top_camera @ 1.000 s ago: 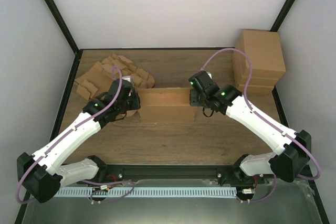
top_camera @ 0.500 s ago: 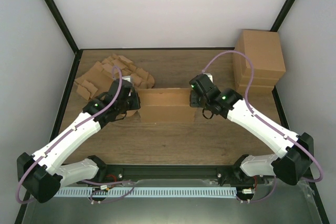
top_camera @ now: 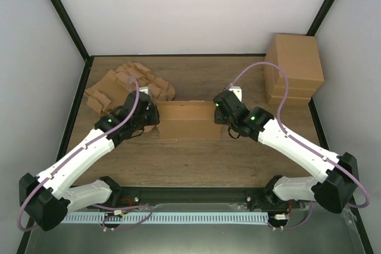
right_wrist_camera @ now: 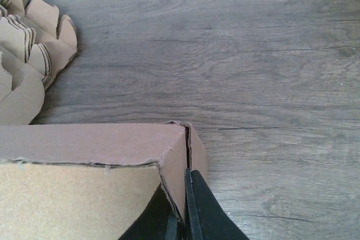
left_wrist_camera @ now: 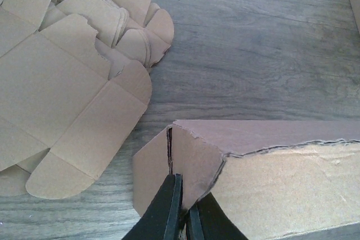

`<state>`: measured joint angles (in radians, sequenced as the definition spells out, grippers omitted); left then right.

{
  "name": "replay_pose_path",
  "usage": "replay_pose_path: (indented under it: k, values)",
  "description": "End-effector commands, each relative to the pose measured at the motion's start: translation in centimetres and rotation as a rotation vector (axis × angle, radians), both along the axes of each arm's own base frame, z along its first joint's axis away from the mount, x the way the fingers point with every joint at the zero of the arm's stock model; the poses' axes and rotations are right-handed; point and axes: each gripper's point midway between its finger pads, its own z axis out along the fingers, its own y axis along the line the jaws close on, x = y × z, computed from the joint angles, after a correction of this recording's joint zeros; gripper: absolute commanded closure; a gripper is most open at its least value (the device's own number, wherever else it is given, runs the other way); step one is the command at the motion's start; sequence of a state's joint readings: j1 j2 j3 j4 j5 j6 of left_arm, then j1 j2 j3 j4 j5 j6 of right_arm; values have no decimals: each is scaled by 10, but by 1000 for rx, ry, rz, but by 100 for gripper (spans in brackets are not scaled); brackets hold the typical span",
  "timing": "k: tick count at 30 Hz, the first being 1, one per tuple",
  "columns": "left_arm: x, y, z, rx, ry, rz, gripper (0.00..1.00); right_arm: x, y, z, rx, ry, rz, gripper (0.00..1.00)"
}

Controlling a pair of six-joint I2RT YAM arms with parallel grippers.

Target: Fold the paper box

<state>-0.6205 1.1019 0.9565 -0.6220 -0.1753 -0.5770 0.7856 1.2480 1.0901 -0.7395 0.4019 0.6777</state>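
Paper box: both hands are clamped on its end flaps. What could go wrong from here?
1. The left hand and right hand each pinch only a thin corner flap of the paper box; a hard pull may slip off or tear the ragged fold.
2. The heap of flat cardboard lies close beside the left end; swinging that way might snag it.

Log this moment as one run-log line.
task: fold paper box | left gripper: shut on its left end | right gripper: shut on its right end | box: partly folded, on table
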Motion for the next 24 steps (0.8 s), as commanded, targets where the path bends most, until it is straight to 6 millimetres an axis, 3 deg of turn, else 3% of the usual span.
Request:
replay_pose_path:
  k: [1,15,20,24]
  values:
    - [-13,11,-27,45,79,31,96,-30,-19,-51,-83,165,-25,99]
    - [-28,11,-46,41,106,29,96,-45,-26,-83,-51,174,-32,99]
    - [-29,13,-51,50,101,34,96,-44,-30,-82,-43,138,-40,99]
    - [-33,16,-58,53,105,40,96,-38,-27,-68,-16,82,-23,97]
